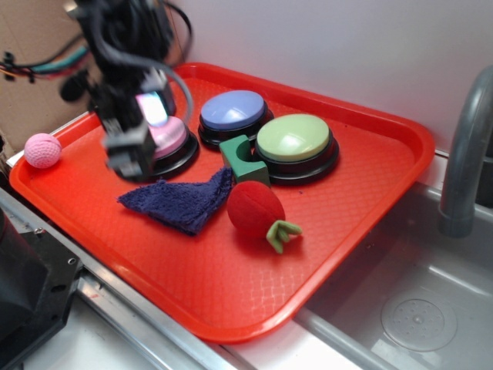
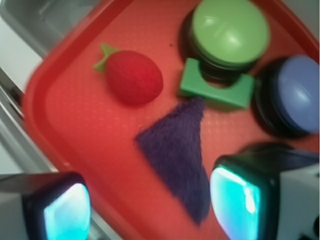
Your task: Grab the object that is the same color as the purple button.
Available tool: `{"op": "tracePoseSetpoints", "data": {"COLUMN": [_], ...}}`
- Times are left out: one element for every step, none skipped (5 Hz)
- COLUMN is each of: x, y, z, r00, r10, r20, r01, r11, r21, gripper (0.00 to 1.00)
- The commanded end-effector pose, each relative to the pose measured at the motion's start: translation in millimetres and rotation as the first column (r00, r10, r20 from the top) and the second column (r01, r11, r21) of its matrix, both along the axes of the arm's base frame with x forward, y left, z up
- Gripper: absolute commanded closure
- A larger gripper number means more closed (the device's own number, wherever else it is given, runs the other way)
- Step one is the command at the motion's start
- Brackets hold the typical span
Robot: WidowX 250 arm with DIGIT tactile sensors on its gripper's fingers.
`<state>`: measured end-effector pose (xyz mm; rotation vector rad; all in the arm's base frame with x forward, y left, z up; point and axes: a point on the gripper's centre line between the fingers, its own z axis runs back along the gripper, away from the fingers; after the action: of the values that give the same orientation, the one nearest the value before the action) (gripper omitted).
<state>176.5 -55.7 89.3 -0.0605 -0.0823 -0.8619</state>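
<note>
**A:** On the red tray, a bit toward its left edge, you can see the purple rag. It lies flat, with the green block just beside its far tip and the red plush ball close by on its right. That rag is your match for the purple button, which sits near the tray's back edge.

**B:** And what is your claw doing?

**A:** It is wide open and holds nothing. In the wrist view you can see one finger pad on each side, and the wide end of the rag lies between them. It looks like the claw hangs above the rag, not touching it.

**B:** How will the rag feel when you grab it?

**A:** I think it is soft, floppy and very light. It is fuzzy, so it should not slip out. It cannot break, so you can squeeze hard.

**B:** Where should you pinch it?

**A:** Go for the wide, thick part under the claw, not the thin tip by the block. It lies so flat that you may need to push down to the tray so the cloth bunches up between the pads. Stay away from the pink button, which sits right behind the claw.
</note>
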Motion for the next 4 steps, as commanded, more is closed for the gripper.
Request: {"op": "tracePoseSetpoints", "data": {"x": [5,8,8,9], "y": [6,20,25,26], "z": [-30,-51,-62,-73], "r00": [0.996,0.996,0.996,0.995], "r10": [-0.036,-0.029,-0.019,-0.055], "r20": [0.079,0.085,0.090,0.081], "r01": [0.038,0.035,0.023,0.057], "r11": [0.999,0.997,0.999,0.998], "r21": [-0.032,-0.062,-0.040,-0.024], "gripper": [0.00,0.00,0.00,0.00]}}
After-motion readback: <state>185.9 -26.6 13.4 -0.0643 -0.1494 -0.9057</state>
